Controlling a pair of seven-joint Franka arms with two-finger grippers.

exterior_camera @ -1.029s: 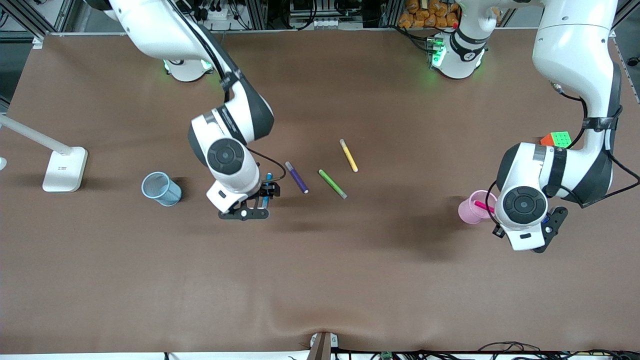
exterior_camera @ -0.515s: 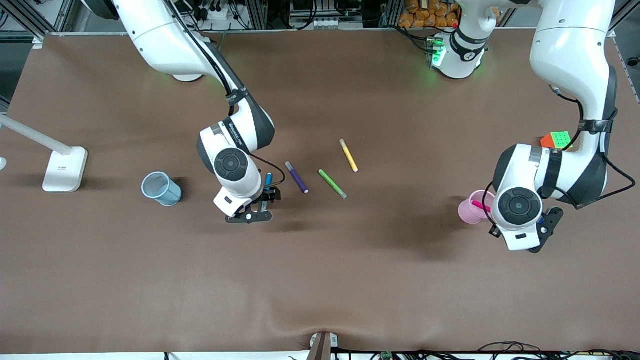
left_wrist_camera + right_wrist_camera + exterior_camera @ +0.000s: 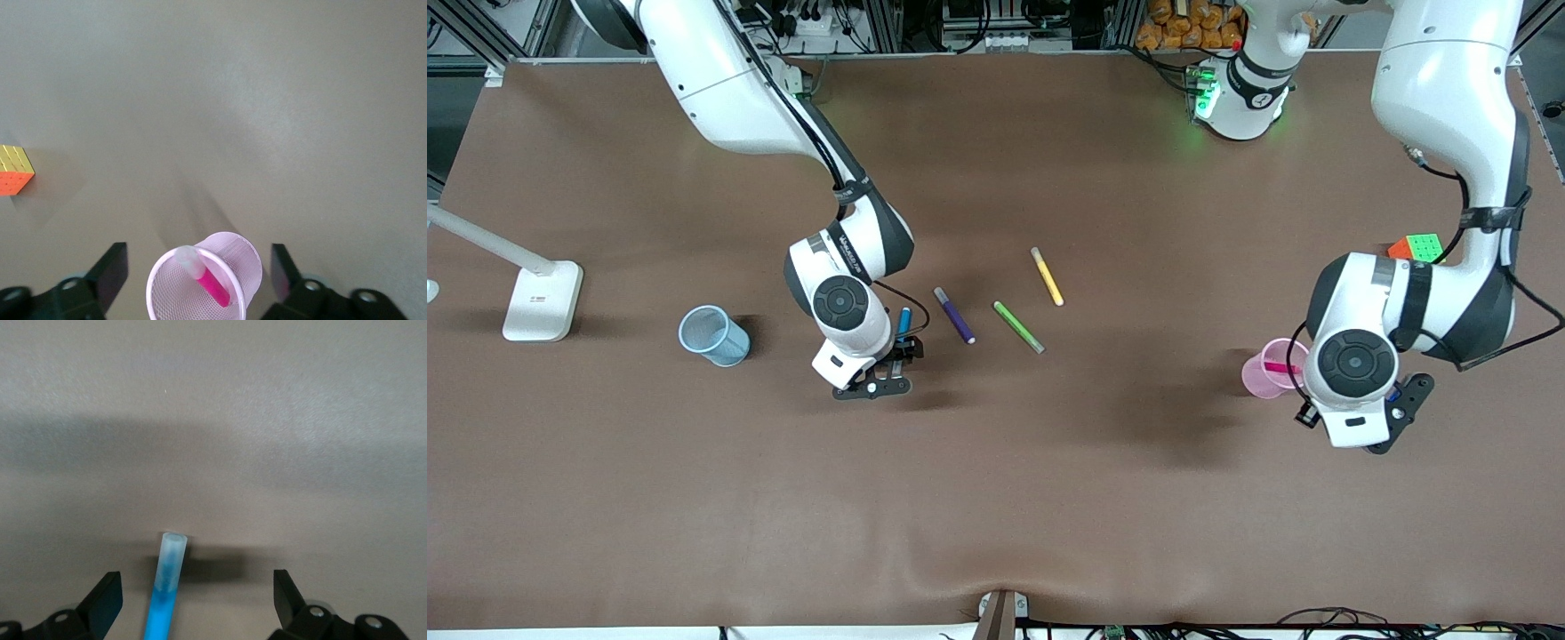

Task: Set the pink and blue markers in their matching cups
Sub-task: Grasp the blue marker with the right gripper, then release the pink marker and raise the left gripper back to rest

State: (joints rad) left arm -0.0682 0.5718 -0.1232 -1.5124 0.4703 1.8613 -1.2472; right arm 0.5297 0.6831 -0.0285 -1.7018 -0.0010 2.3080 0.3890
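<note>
The right gripper [image 3: 895,360] is down low at the blue marker [image 3: 903,324], its fingers spread wide with the marker lying between them, unclamped; the marker lies flat on the table [image 3: 996,498], its long axis running roughly twelve to six o'clock in the front view with its pale end [image 3: 171,555] toward the front camera, just beside the purple marker [image 3: 954,315] and well apart from the blue cup [image 3: 713,335] at the right arm's end. The left gripper [image 3: 1352,411] hangs released over the pink cup [image 3: 200,287] at the left arm's end, where the pink marker [image 3: 207,277] leans tilted inside, pale cap [image 3: 188,259] up against the rim. A green marker [image 3: 1018,326] and a yellow marker [image 3: 1047,276] lie slanted at about eleven to five o'clock mid-table, and a puzzle cube [image 3: 1416,247] sits by the left arm.
</note>
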